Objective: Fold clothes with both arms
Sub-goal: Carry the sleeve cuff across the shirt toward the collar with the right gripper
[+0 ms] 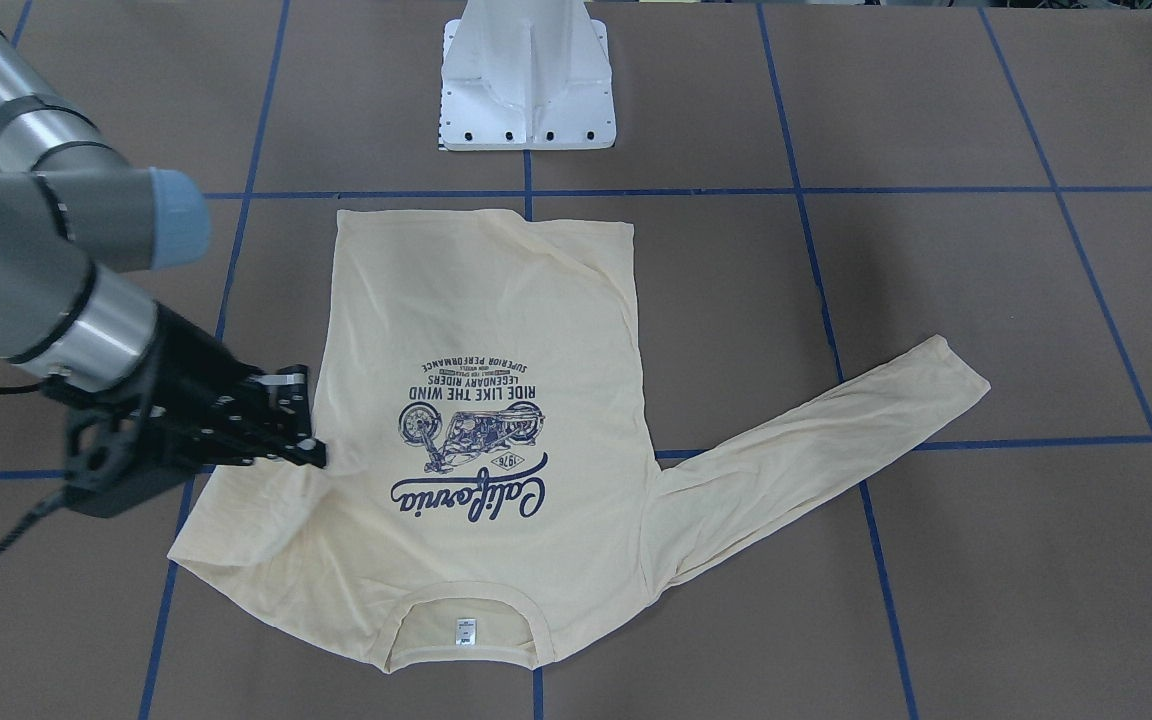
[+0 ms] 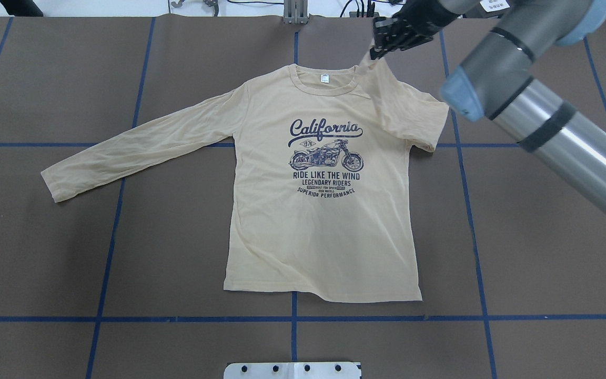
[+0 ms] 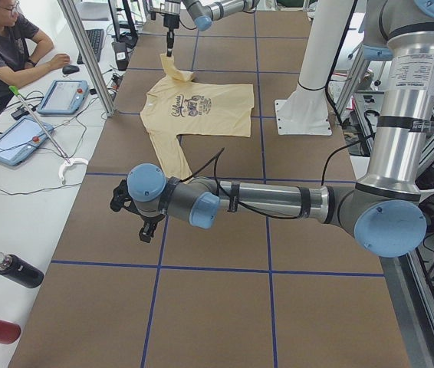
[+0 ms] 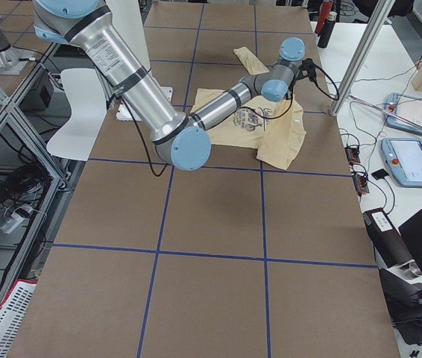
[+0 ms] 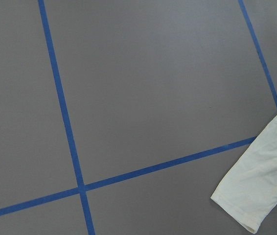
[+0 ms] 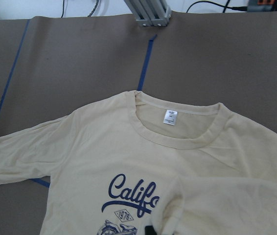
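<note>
The T-shirt lies face up on the counter — the right pincer is clamped on its sleeve, lifted over the shoulder. The left pincer hangs well apart — open or closed, I cannot tell.

One shirt. Two arms: left arm, right arm. Two claws: left claw, right claw. One base, one person, two tablets, two bottles.

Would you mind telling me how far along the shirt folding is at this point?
Early. Done: the T-shirt lies flat, print up. In hand: the right gripper pinches the lifted sleeve, raised over the shoulder. Left: the other sleeve lies spread out, the left gripper hangs near its cuff without touching it, and the body is unfolded.
</note>
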Motion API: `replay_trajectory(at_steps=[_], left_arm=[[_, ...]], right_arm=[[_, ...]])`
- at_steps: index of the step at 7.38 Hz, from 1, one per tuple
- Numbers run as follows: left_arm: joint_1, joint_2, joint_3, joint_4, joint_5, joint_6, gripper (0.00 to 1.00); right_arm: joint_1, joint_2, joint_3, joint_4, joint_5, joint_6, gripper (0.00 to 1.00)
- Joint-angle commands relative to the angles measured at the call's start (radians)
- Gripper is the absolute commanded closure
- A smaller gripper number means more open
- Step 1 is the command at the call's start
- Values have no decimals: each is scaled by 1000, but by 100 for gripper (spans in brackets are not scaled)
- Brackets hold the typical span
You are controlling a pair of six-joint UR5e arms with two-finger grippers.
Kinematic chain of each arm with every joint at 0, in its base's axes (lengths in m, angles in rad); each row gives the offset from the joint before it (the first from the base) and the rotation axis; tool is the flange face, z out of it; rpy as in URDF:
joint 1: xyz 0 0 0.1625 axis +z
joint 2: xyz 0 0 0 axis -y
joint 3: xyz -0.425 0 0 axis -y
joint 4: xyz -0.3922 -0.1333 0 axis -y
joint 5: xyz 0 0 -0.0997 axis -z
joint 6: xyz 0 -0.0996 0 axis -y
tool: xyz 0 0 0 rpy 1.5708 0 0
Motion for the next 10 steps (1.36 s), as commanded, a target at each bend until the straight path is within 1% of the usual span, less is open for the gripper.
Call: replay_trajectory(at_steps=[1, 2, 4, 5, 6, 8, 10], left_arm=[[0, -5, 18, 0, 0, 0, 1], [0, -9, 29, -2, -2, 0, 1], [0, -17, 59, -14, -3, 0, 1], [0, -20, 70, -18, -3, 0, 1], [0, -20, 81, -32, -3, 0, 1], [0, -35, 101, -34, -3, 0, 1], [2, -52, 116, -34, -3, -2, 1]], right_arm=[[-105, 188, -153, -2, -134, 7, 100], [-122, 218, -189, -2, -162, 7, 100], [-155, 250, -226, 0, -218, 7, 100], [-188, 270, -260, 0, -255, 5, 100], [-229, 268, -268, 0, -318, 7, 100], [-278, 267, -285, 1, -355, 7, 100], [-280, 279, -309, 6, -387, 8, 100]])
